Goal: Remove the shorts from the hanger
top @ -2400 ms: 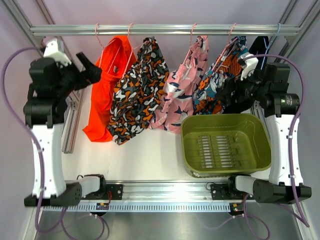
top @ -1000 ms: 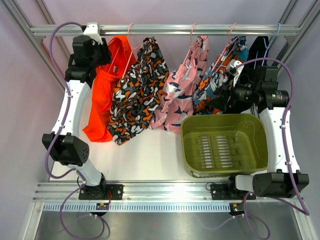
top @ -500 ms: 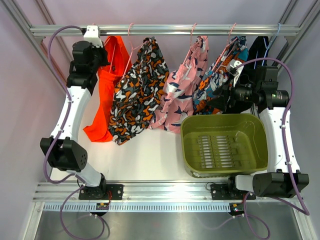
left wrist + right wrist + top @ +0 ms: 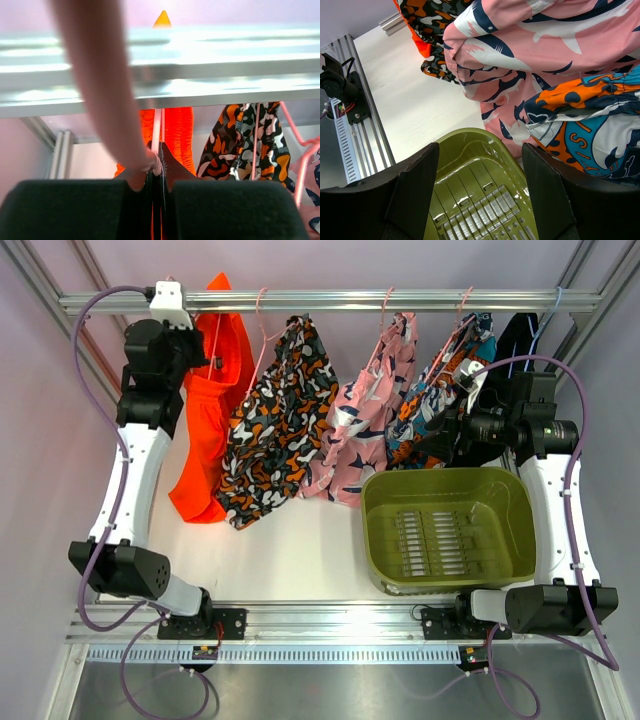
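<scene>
I counted five pairs of shorts on the silver metal rail (image 4: 400, 300), one of each kind. The plain bright orange fabric shorts (image 4: 205, 410) hung at its left end, then the orange-black-white camouflage pair (image 4: 275, 430), the pink navy-white print pair (image 4: 365, 430), the teal-orange-navy print pair (image 4: 440, 400) and the plain black pair (image 4: 515, 335). My left gripper (image 4: 157, 175) was pinched tight on the neck of the orange pair's pink hanger (image 4: 100, 90). The right gripper (image 4: 479, 150) stood wide open, holding nothing, above the single olive-green plastic basin (image 4: 370, 510) at the tabletop's right edge.
</scene>
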Robot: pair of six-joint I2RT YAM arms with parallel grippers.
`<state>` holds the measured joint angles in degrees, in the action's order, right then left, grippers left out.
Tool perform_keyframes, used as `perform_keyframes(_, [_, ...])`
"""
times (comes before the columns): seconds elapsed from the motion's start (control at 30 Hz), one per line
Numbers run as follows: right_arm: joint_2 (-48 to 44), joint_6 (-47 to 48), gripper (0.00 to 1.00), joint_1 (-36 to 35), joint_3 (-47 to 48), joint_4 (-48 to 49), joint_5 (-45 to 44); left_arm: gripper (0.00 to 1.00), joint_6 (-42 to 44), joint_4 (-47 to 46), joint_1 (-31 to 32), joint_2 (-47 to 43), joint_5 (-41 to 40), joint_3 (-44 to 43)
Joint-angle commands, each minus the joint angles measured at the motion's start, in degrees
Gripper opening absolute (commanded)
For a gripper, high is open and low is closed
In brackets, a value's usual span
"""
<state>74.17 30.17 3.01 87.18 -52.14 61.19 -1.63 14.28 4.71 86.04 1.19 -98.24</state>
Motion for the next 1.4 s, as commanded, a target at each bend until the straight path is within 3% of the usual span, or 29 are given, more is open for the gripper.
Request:
perform_keyframes(0.0, [-0.08, 0.24, 0.75, -0.19, 0.19, 0.81, 2.01, 0.0, 2.67, -3.39, -0.14, -4.56, -2.85, -4.07])
perform_keyframes(0.27, [0.27, 0.59, 0.75, -0.1, 0.01, 0.37, 2.71, 0.0, 3.56, 6.89, -0.14, -6.14, -2.77, -2.84])
perform_keyframes(0.37, [0.71, 1.55, 0.75, -0.1, 0.1, -0.59, 3.76, 0.0, 3.91, 7.87, -0.14, -9.99, -4.17, 2.24])
perform_keyframes(0.6, [4.66, 17.53, 0.74, -0.54, 3.87, -17.27, 8.69, 0.0, 3.21, 10.58, -0.14, -21.77, -18.46, 14.47])
perform_keyframes(0.7, [5.54, 17.99, 0.73, -1.16, 3.97, -18.0, 7.2, 0.0, -1.07, 15.23, -0.14, -26.43, -24.98, 17.2])
perform_keyframes(0.9, [5.9, 18.43, 0.72, -4.74, 3.79, -17.03, 4.21, 0.0, -11.27, 23.41, -0.14, -34.08, -28.17, 21.24])
perform_keyframes(1.07, [6.25, 18.34, 0.72, -7.04, 4.32, -16.42, 4.2, 0.0, -11.65, 24.3, -0.14, -41.38, -30.72, 23.44])
perform_keyframes(1.23, [7.12, 20.53, 0.72, -12.48, 5.63, -17.82, 4.29, 0.0, -9.45, 22.2, -0.14, -44.38, -29.23, 22.74])
perform_keyframes(1.33, [7.39, 21.24, 0.72, -15.48, 5.55, -18.17, 3.68, 0.0, -7.17, 16.93, -0.14, -46.92, -20.82, 23.26])
perform_keyframes(1.37, [7.48, 21.24, 0.72, -16.96, 5.46, -17.82, 3.59, 0.0, -6.12, 12.05, -0.14, -47.8, -12.44, 24.05])
